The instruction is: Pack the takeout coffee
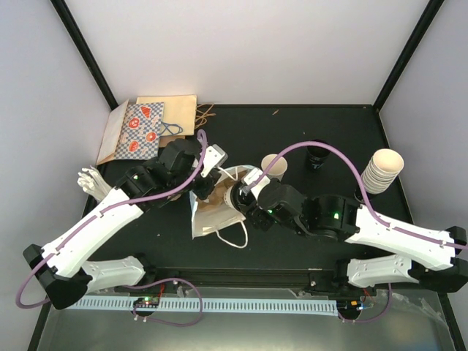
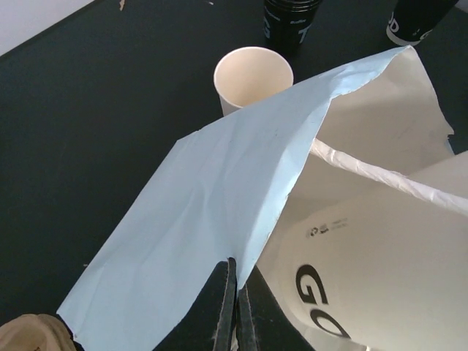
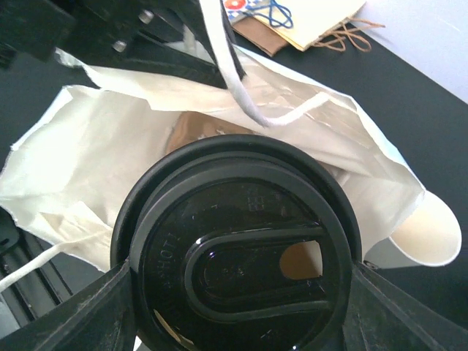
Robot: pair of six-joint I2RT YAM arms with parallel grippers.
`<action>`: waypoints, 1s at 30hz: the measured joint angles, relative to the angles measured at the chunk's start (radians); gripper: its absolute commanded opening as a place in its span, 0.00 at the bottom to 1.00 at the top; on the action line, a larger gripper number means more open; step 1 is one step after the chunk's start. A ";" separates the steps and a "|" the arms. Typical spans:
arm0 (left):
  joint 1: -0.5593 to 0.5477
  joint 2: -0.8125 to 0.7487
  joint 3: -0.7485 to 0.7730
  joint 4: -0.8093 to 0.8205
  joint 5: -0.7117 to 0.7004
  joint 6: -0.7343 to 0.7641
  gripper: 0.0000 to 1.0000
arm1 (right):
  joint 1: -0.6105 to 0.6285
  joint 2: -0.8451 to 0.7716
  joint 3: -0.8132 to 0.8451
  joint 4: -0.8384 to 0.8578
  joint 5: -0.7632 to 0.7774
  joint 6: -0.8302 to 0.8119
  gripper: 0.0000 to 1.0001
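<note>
1. My right gripper [image 1: 241, 197] has the takeout coffee cup [image 3: 238, 241] clamped between its two fingers [image 3: 80, 314]. One finger stands on each side of the cup, just under the rim of the black lid.
2. In the right wrist view the lid fills most of the picture, top facing the camera, with the drinking slot toward the right finger.
3. The cup sits at the open mouth of the white paper bag [image 2: 219, 205]. The bag's pale inner wall spreads out behind and to both sides of the lid. I cannot tell whether the cup's base has passed the bag's edge.
4. A brown cardboard carrier [image 3: 194, 131] shows inside the bag, just beyond the lid.
5. My left gripper [image 2: 235, 292] is pinched tight on the bag's edge, fingers pressed together with the paper between them, holding that wall up.
6. One twisted paper handle [image 2: 387, 179] runs across the opening in the left wrist view.
7. An open cream cup [image 1: 274, 167] with no lid stands on the table [image 1: 329, 131] just beside the bag's far corner, apart from both grippers.
8. Black cups [image 1: 316, 155] stand farther back, and a stack of cream cups [image 1: 384, 170] stands near the right edge.
</note>
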 measured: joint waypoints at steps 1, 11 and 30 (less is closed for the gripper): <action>-0.003 0.000 0.000 0.000 0.003 -0.003 0.02 | 0.000 0.003 -0.006 -0.002 0.010 0.009 0.43; -0.026 0.016 0.002 0.008 0.024 -0.034 0.02 | 0.000 0.003 -0.036 -0.021 0.056 0.099 0.42; -0.057 0.031 0.012 0.016 0.042 -0.083 0.02 | -0.020 0.035 -0.038 -0.023 0.083 0.226 0.42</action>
